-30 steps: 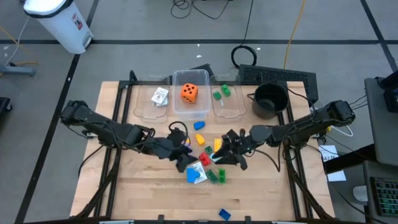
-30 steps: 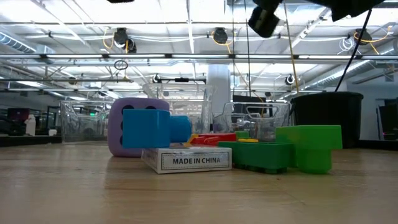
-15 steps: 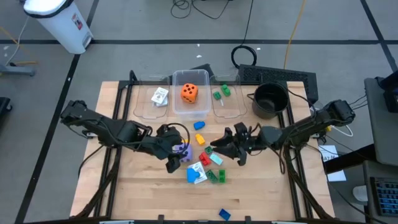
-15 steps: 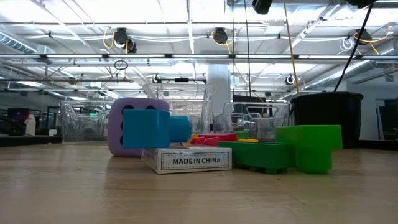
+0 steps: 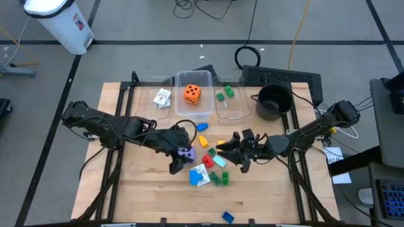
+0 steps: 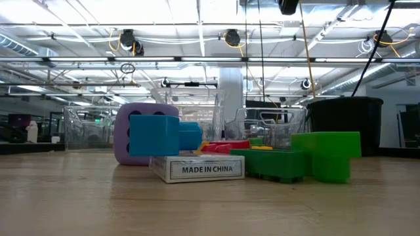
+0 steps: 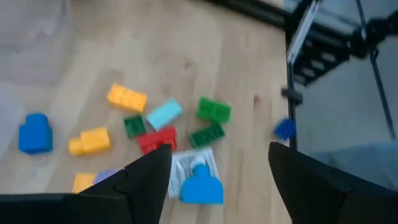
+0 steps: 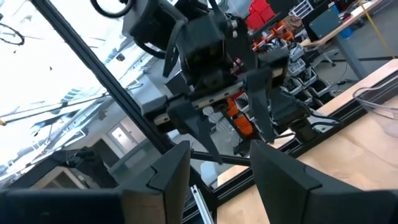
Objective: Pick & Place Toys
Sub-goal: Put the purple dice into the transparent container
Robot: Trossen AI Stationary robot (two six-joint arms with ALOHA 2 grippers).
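A loose pile of toys lies mid-table: a purple die (image 5: 185, 152), a white card pack (image 5: 201, 171) with a blue brick (image 6: 157, 134) on it, green bricks (image 5: 218, 178), plus red, yellow and teal bricks. One blue brick (image 5: 227, 217) lies alone near the front edge. An orange die (image 5: 192, 94) sits in the middle clear bin. My left gripper (image 5: 178, 161) hangs open above the pile's left side, slanting down; nothing sits between its fingers (image 7: 149, 177). My right gripper (image 5: 225, 151) is open above the pile's right side, tipped up and facing the left arm, with empty fingers (image 8: 171, 174).
Three clear bins (image 5: 230, 104) stand in a row at the table's far side; the left one holds cards, the right one green bricks. A black pot (image 5: 274, 101) stands at the far right. Bare wood lies left, right and in front of the pile.
My right gripper has risen over the pile. My left gripper has rolled about its own pointing line. My right gripper has tipped its fingers upward and swung toward the left arm. The toys have kept their places.
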